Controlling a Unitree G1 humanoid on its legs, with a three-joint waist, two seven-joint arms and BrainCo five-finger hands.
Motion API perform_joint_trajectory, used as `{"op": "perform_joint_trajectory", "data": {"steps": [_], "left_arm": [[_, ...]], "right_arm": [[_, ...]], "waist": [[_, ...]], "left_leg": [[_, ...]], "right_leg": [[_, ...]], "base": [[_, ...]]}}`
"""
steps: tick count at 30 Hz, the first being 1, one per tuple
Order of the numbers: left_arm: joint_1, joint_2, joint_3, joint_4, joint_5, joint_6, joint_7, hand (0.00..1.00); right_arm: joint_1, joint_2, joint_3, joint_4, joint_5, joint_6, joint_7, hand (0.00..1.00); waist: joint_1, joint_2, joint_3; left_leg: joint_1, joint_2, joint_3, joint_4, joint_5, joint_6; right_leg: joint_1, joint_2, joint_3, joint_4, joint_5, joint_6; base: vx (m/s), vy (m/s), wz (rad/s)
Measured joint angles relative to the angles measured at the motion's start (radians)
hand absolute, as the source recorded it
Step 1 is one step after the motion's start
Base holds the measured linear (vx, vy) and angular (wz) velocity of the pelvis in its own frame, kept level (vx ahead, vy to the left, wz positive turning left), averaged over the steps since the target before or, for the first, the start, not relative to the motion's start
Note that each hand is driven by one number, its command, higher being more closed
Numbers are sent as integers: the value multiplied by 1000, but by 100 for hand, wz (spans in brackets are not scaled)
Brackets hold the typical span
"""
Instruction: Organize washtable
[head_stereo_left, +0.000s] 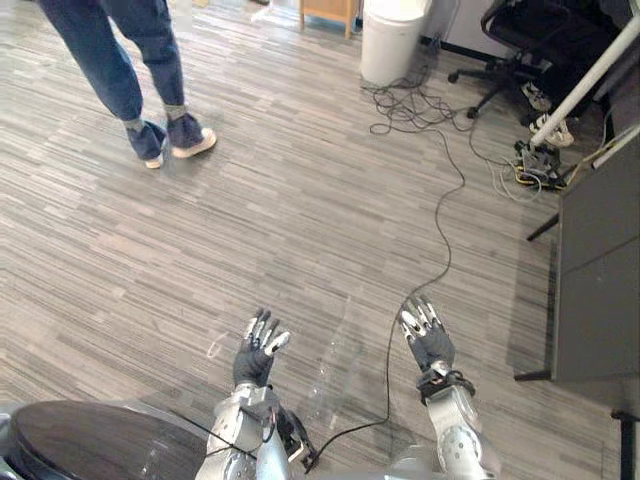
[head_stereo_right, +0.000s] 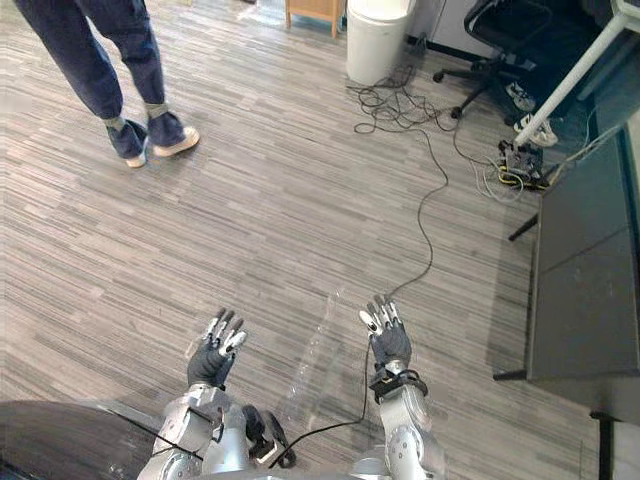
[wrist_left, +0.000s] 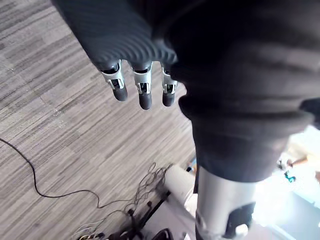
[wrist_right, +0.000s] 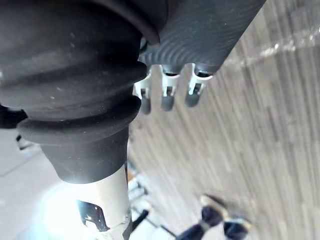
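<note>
Left eye view: left hand (head_stereo_left: 256, 355), right hand (head_stereo_left: 428, 340) spread above floor (head_stereo_left: 300, 200).

The top edge of the eye views is cutting off the person in blue jeans (head_stereo_left: 120, 50) above the thighs, the top of the white round bin (head_stereo_left: 392, 40) and much of the black office chair (head_stereo_left: 540, 35). The dark grey flat-fronted cabinet (head_stereo_left: 598, 260) is running off the right edge. In the wrist views, the left hand (wrist_left: 145, 95) and the right hand (wrist_right: 167, 97) are hiding their thumbs behind their own dark covers, and the person's dark shoes (wrist_right: 220, 220) are showing as a blur.
</note>
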Motion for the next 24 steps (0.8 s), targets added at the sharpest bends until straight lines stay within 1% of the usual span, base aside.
{"op": "perform_joint_trajectory", "data": {"steps": [1,2,3,4,5,6,7,8,9,10,11,12,13,14,15,16,17,18,19,20,21,22,23,24], "left_arm": [[-3,4,-8,3,0,-1,0,0],[-14,12,-29,12,0,0,-1,0],[-20,12,-39,20,0,0,-3,0],[-35,11,-56,38,0,0,-4,0],[-60,11,-65,58,1,1,-9,0],[-77,10,-66,70,2,1,-9,0],[-110,9,-71,98,3,2,-9,0],[-126,13,-79,113,10,3,-10,0],[-137,-4,-86,138,20,4,-11,0],[-143,-19,-90,150,21,5,-12,0],[-171,-29,-97,169,23,7,-13,0],[-189,-27,-100,187,22,7,-13,0],[-198,-30,-105,204,22,7,-13,0],[-179,-36,-113,206,21,2,-24,0],[-172,-41,-124,206,20,0,-32,0],[-154,-38,-142,203,20,-4,-36,0],[-135,-41,-146,205,19,-5,-37,0],[-120,-40,-152,205,19,-4,-38,0],[-117,-39,-152,206,20,-2,-37,0],[-110,-35,-157,205,20,-1,-32,0],[-106,-35,-165,204,19,-1,-31,0],[-103,-35,-172,204,19,-1,-31,0],[-99,-38,-183,198,17,-1,-31,0],[-94,-40,-185,194,17,-1,-32,0]], "right_arm": [[9,-1,-3,-4,5,-1,0,0],[24,-2,-12,-8,12,-2,1,0],[35,-3,-19,-10,12,-2,1,0],[58,-6,-31,-17,12,-2,1,0],[78,-3,-46,-19,12,-2,1,0],[87,-4,-56,-19,13,-2,0,0],[98,-4,-77,-20,14,-3,-1,0],[117,-2,-94,-32,15,-6,-1,0],[135,-13,-111,-36,15,-13,-1,0],[130,-30,-112,-35,14,-15,-3,0],[109,-41,-109,-44,13,-16,-3,0],[109,-34,-107,-46,13,-17,-2,0],[116,-28,-105,-54,13,-17,-2,0],[132,-30,-95,-73,12,-17,-1,0],[142,-32,-92,-87,12,-18,0,0],[152,-31,-93,-108,12,-21,0,0],[150,-33,-88,-113,14,-23,-1,0],[127,-33,-88,-116,14,-27,-1,0],[117,-30,-87,-117,14,-31,-2,0],[98,-22,-85,-117,22,-42,-8,0],[95,-14,-80,-119,26,-53,-11,0],[95,-14,-74,-121,32,-63,-14,0],[94,-19,-68,-123,36,-77,-21,0],[94,-19,-64,-124,43,-83,-21,0]], "waist": [[-7,9,-4],[-32,33,-4],[-43,49,-6],[-66,73,-5],[-87,78,-5],[-100,74,-5],[-128,63,-7],[-161,17,-16],[-184,37,-19],[-182,69,-27],[-182,88,-24],[-184,86,-24],[-188,87,-24],[-188,96,-26],[-192,104,-35],[-187,114,-40],[-171,119,-40],[-165,124,-42],[-161,119,-38],[-146,91,-22],[-136,75,-18],[-130,69,-18],[-127,63,-17],[-127,57,-15]], "left_leg": [[39,-13,10,-51,13,-3],[112,-32,21,-151,45,-24],[148,-38,28,-203,61,-34],[205,-46,37,-275,88,-49],[246,-52,39,-312,98,-55],[264,-54,39,-324,98,-55],[303,-73,37,-345,102,-66],[358,-119,27,-368,117,-110],[400,-121,26,-383,125,-153],[402,-103,41,-375,131,-161],[392,-92,29,-347,156,-151],[393,-94,27,-344,157,-153],[401,-87,16,-329,232,-150],[412,-43,37,-211,314,-146],[396,-6,33,-121,350,-159],[346,60,28,82,478,-150],[288,105,-1,241,537,-150],[168,149,-67,464,522,-155],[119,166,-89,544,506,-138],[61,200,-80,632,444,-51],[32,215,-66,633,411,-16],[7,219,-64,622,383,-9],[-39,218,-68,569,335,6],[-76,204,-82,503,305,21]], "right_leg": [[-32,22,-34,11,-37,-8],[-92,75,-105,-11,-93,-23],[-123,108,-145,-46,-109,-27],[-170,169,-225,-159,-109,-35],[-209,238,-296,-342,-74,-45],[-218,273,-321,-468,-29,-55],[-229,331,-359,-737,97,-63],[-227,338,-368,-886,215,-109],[-205,341,-354,-887,371,-226],[-213,356,-363,-864,382,-270],[-232,367,-315,-785,303,-256],[-229,364,-295,-756,271,-249],[-191,365,-276,-698,205,-228],[-141,376,-267,-662,157,-218],[-116,387,-263,-658,137,-197],[-66,412,-227,-671,106,-176],[-32,442,-178,-705,98,-180],[4,472,-135,-746,99,-182],[27,485,-111,-766,103,-189],[99,505,-34,-812,106,-195],[139,506,8,-829,109,-190],[159,506,39,-836,111,-186],[197,507,100,-857,111,-183],[219,507,154,-871,109,-176]], "base": [[351,176,-14],[381,159,-6],[490,183,-3],[612,181,2],[548,112,6],[623,41,25],[671,6,52],[771,22,64],[621,45,30],[584,57,-43],[544,46,-67],[581,11,-65],[501,-24,-48],[390,-49,-42],[408,-43,-55],[341,-22,-76],[435,6,-122],[431,32,-117],[514,50,-140],[486,62,-135],[381,65,-142],[374,81,-130],[307,84,-129],[379,125,-156]]}}
